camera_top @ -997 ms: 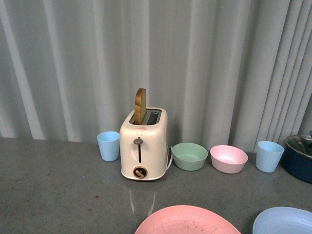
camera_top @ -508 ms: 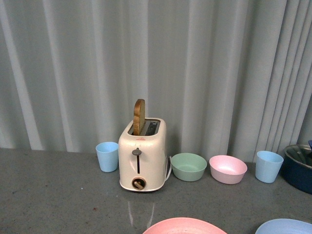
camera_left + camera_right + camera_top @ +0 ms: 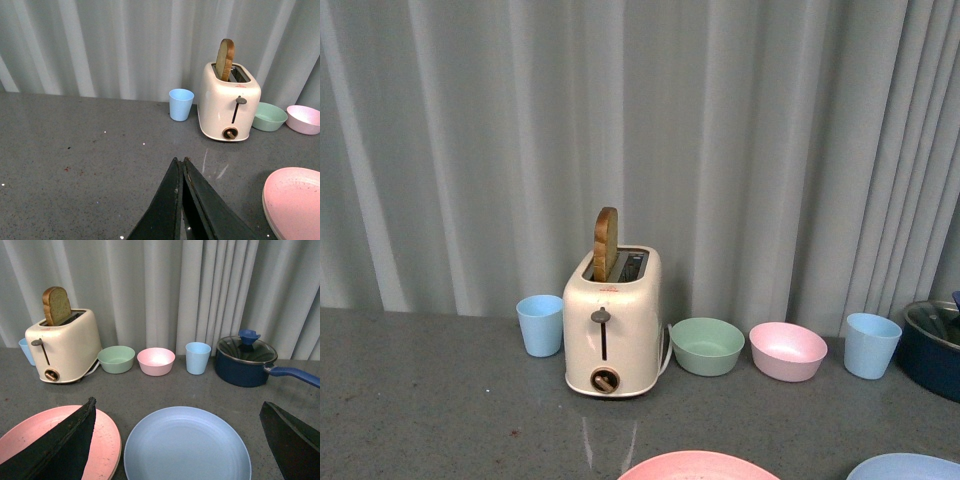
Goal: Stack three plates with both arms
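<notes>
Two plates lie side by side on the grey table. The pink plate [image 3: 698, 466] and the light blue plate [image 3: 910, 467] only peek in at the front view's lower edge. My right gripper [image 3: 177, 402] is open, hovering low over the blue plate [image 3: 187, 445]. Its two black fingers stand wide apart, and one finger [image 3: 65, 440] covers part of the pink plate [image 3: 106, 437]. My left gripper [image 3: 179, 161] is shut with nothing in it, over bare table, and the pink plate [image 3: 295, 202] lies off to one side. Neither arm shows in the front view.
Along the curtain at the back stand a cream toaster [image 3: 610, 325] with a bread slice, two light blue cups [image 3: 540, 325] [image 3: 872, 345], a green bowl [image 3: 707, 346] and a pink bowl [image 3: 787, 351]. A dark blue lidded pot [image 3: 245, 360] sits at the far right, its handle pointing outward.
The front view has risen: toaster, cups and bowls sit lower in the picture, and less of the two plates shows at the bottom edge.
</notes>
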Motion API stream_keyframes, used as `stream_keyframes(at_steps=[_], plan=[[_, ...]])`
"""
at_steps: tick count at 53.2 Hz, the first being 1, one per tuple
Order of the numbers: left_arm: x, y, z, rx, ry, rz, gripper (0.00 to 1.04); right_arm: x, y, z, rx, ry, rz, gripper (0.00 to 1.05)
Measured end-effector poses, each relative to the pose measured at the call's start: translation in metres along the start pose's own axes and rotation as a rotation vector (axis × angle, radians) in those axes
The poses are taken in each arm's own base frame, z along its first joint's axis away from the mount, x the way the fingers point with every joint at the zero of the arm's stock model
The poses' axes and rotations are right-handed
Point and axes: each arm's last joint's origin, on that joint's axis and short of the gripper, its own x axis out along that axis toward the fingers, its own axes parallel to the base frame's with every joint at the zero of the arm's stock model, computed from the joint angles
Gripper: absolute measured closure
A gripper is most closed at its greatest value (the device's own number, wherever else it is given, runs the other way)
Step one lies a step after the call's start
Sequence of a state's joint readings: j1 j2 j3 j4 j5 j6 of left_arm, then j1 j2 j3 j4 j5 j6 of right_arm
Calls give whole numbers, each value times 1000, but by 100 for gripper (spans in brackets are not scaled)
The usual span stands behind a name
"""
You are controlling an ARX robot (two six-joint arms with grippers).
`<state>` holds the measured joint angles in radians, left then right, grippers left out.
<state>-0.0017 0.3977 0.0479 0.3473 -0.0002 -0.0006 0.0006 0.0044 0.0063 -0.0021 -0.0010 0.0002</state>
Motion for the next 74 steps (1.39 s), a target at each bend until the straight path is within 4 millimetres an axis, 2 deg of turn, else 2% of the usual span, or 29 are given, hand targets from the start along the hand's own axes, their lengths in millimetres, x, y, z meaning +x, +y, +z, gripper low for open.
stream_keyframes(at_steps=[8,39,47,74], plan=[[-4,0,-5,0,0,0,101,0,0,0,0,0,0,7],[-16,0,-2,0,-33,0,101,0,0,0,0,0,0,7],[-28,0,-5,0,-28,0,101,0,0,0,0,0,0,7],[-28,0,-5,0,-26,0,101,0,0,0,0,0,0,7]])
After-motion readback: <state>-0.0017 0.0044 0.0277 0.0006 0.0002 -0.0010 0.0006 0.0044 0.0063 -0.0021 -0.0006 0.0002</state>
